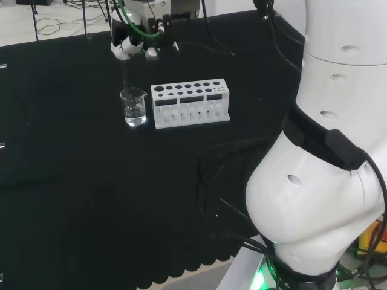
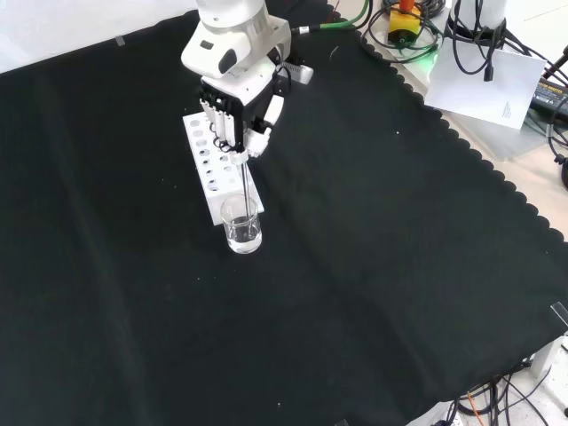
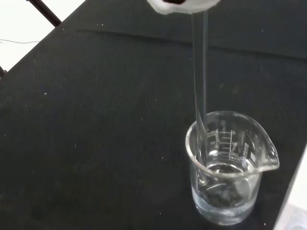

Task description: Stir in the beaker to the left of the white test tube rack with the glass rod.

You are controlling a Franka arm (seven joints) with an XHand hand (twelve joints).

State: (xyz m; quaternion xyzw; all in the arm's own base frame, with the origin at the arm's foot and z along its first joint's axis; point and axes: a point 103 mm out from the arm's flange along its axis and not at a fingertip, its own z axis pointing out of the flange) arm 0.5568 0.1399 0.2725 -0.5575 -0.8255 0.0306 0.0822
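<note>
Above the beaker [image 2: 242, 224], hand [image 2: 238, 114] pinches the glass rod [image 3: 200, 86] upright, lower end dipped in clear liquid inside. Beaker sits on black counter [image 2: 373, 266], just left of white rack [image 1: 191, 103] in head view.

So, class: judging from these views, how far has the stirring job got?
Done: the hand grips the glass rod, and its lower end is already inside the beaker beside the white test tube rack, reaching the clear liquid. In hand: the rod stands near the beaker wall. Left: the stirring itself, then lifting the rod out.
</note>
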